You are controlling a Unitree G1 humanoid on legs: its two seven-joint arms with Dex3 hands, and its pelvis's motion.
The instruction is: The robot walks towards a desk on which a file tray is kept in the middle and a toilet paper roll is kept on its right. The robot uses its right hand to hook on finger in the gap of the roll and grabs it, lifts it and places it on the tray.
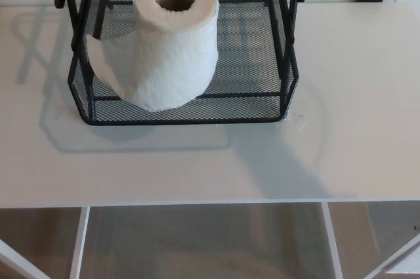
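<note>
While its core faces up, toilet paper roll (172,42) stands in tray (187,119).

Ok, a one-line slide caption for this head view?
Toilet paper roll standing upright in the black mesh file tray on a white desk; no robot hand in view.

Toilet paper roll (172,46) soft white paper, matt, lightly textured, file tray (187,113) black wire-mesh metal, tabletop (341,128) smooth matt white
</note>
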